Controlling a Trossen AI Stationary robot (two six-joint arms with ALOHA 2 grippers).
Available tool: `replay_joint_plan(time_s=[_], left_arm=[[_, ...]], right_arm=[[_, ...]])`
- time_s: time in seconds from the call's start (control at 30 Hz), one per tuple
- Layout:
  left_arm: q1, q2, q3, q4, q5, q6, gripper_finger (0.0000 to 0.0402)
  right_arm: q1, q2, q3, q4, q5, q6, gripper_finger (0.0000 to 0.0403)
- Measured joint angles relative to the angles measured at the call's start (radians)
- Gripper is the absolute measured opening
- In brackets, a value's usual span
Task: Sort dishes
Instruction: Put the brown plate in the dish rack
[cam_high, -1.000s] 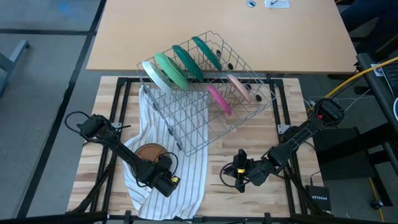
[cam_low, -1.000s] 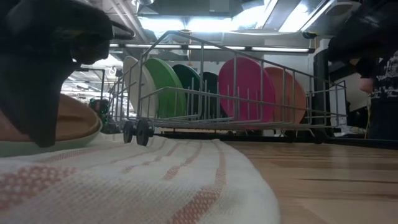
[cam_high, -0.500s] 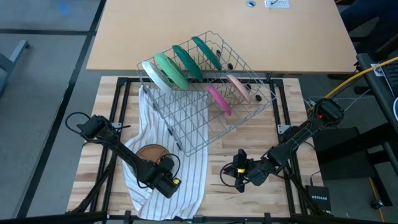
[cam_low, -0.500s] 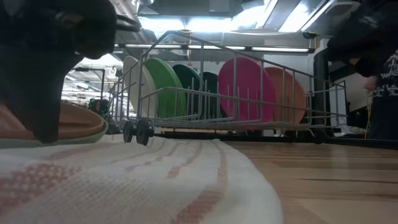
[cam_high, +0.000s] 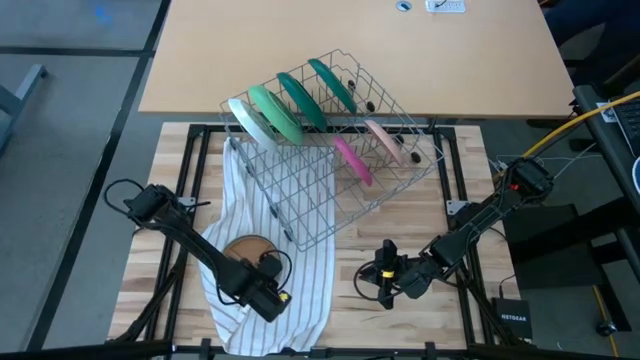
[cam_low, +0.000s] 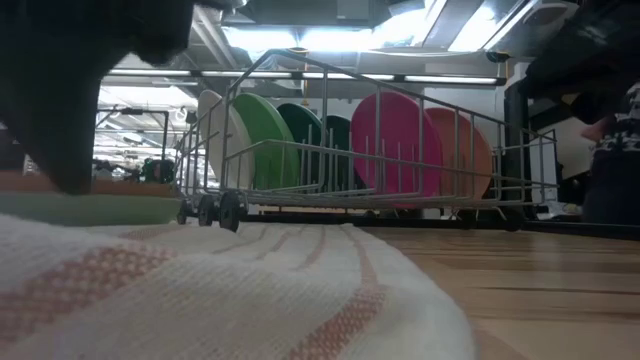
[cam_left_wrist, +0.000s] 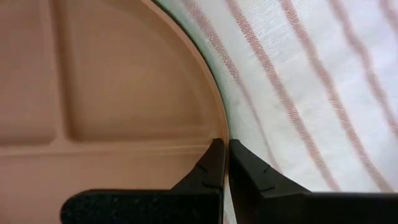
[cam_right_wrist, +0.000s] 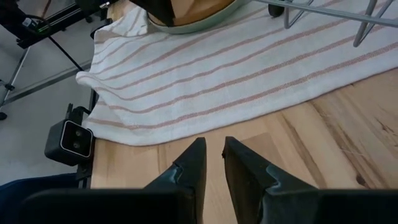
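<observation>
Wooden slats make up the table (cam_high: 400, 225), half covered near the left arm by a striped cloth (cam_high: 300, 280), and that cloth serves as landmark. In the left wrist view the left gripper (cam_left_wrist: 227, 163) has its two dark fingers nearly pressed together, a thin gap between them right at the rim of the brown plate (cam_left_wrist: 106, 87); whether they actually pinch that rim or only touch it I cannot tell. That plate (cam_high: 243, 247) lies flat in the middle of the cloth, with a pale green edge under it that suggests a second dish beneath. It looks like thin, stiff plastic: probably light, hard to break, and smooth enough to slip from a weak pinch. Lying flat on soft fabric, it likely offers only its raised rim as a hold; a firm edge pinch followed by tilting it up should work, though the cloth may drag along. Partly over the cloth's far part stands the rack (cam_high: 320, 160), holding upright a white plate (cam_high: 250, 122), green plates (cam_high: 300, 100), a magenta plate (cam_high: 353, 160) and a peach plate (cam_high: 386, 141). Off the cloth's right side, the right gripper (cam_right_wrist: 213, 163) waits low over bare wood, fingers slightly apart and empty.
</observation>
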Motion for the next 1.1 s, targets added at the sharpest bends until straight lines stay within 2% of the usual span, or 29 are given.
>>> replay_joint_plan(time_s=[0.53, 0.87, 1.1], left_arm=[[-0.089, -0.207, 0.001, 0.026, -0.139, -0.033, 0.0000], [-0.197, -0.312, 0.002, 0.185, -0.376, -0.027, 0.0000], [-0.257, -0.333, 0.002, 0.403, -0.535, 0.104, 0.0000]], right_arm=[[0.000, 0.000, 0.000, -0.006, 0.003, 0.000, 0.0062], [0.000, 0.000, 0.000, -0.006, 0.005, 0.000, 0.0062], [0.000, 0.000, 0.000, -0.006, 0.006, 0.000, 0.0062]])
